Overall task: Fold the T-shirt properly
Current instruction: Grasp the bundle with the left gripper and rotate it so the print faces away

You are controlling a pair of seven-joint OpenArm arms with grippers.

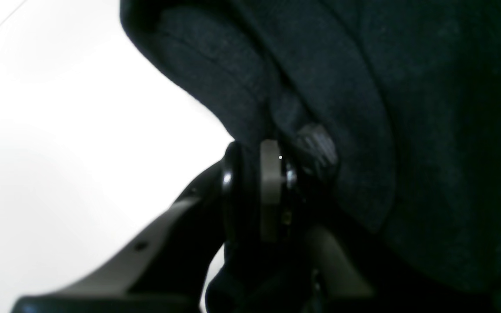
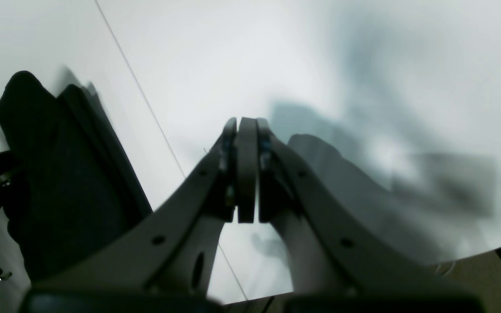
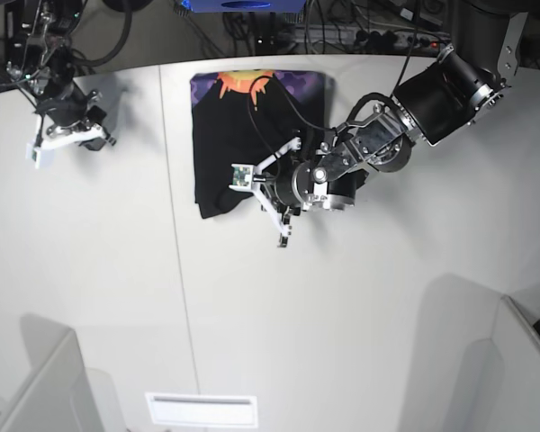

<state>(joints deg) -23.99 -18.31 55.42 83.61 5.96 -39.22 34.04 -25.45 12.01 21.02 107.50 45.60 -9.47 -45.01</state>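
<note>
The black T-shirt point(image 3: 243, 135) lies folded on the white table at the back centre, with the orange sunburst and purple print point(image 3: 247, 85) showing along its far edge. My left gripper point(image 3: 272, 200) is at the shirt's near right corner. In the left wrist view it point(image 1: 276, 165) is shut on a rolled fold of the black T-shirt point(image 1: 363, 87). My right gripper point(image 3: 70, 137) is far off at the table's left, shut and empty above bare table point(image 2: 247, 130). The T-shirt point(image 2: 59, 182) shows at the left of the right wrist view.
Cables and a power strip point(image 3: 360, 36) run along the table's back edge. A seam point(image 3: 175, 270) crosses the tabletop. Grey partitions stand at the near left point(image 3: 45, 387) and near right point(image 3: 522, 360). The table's edge point(image 2: 472, 256) shows in the right wrist view.
</note>
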